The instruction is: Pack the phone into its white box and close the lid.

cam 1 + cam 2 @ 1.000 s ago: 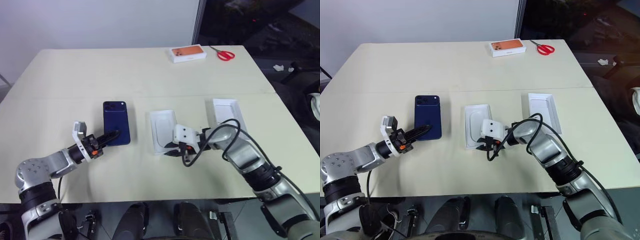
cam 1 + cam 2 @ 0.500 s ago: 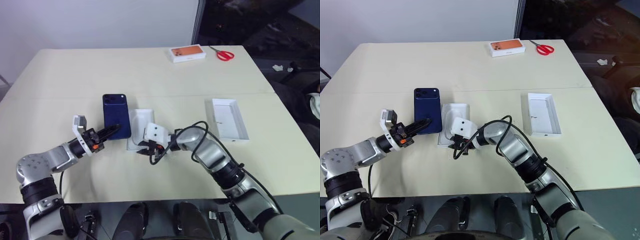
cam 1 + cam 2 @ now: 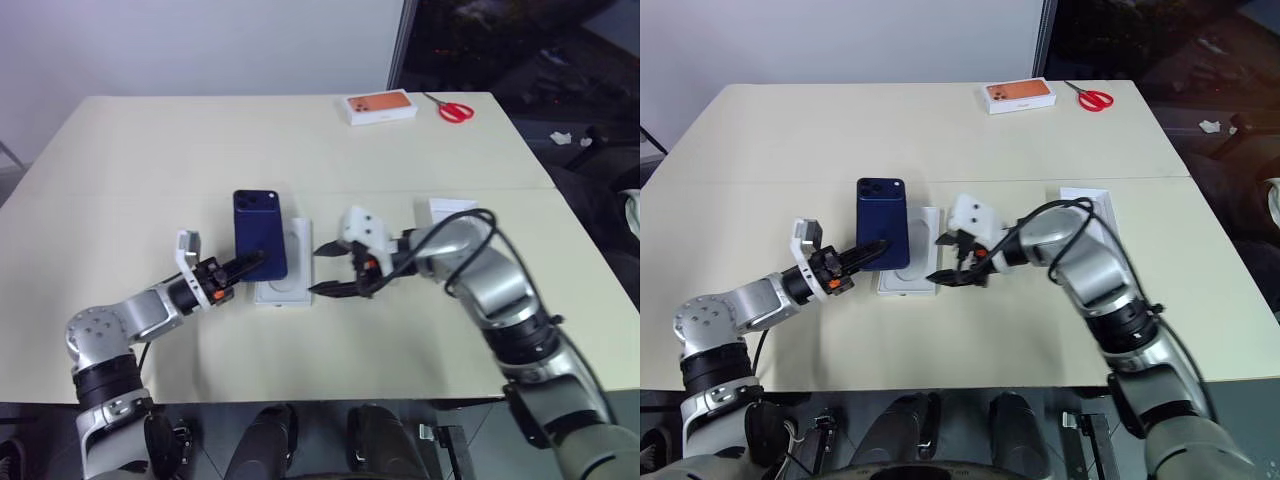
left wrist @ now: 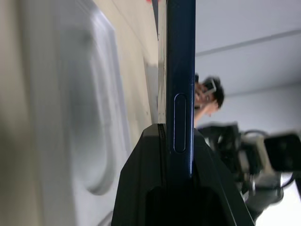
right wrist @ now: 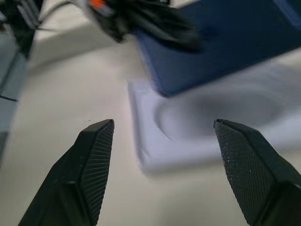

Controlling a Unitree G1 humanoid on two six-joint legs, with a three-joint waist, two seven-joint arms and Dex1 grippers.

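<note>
While the left claw [image 3: 243, 266] is clamped on the near end of the phone [image 3: 259, 221], the dark blue slab sits at the centre of the left eye frame, partly over a white moulded insert [image 3: 287, 283] with an oval recess that lies on the tabletop [image 3: 150, 150]. From the left wrist view the phone [image 4: 181, 75] appears edge-on between the two black fingers, with the insert [image 4: 89, 117] beside it. Just right of the insert, the right claw [image 3: 333, 270] hangs with its fingers spread wide and nothing between them, pointing toward the frame's left; its wrist view looks past both fingertips [image 5: 96, 141] at the insert and the phone's blue back. Behind the right arm, right of centre, a white shallow tray [image 3: 452, 209] is partly hidden. At the upper right of the frame lie a white box with orange print [image 3: 381, 105] and red-handled scissors [image 3: 455, 110]
</note>
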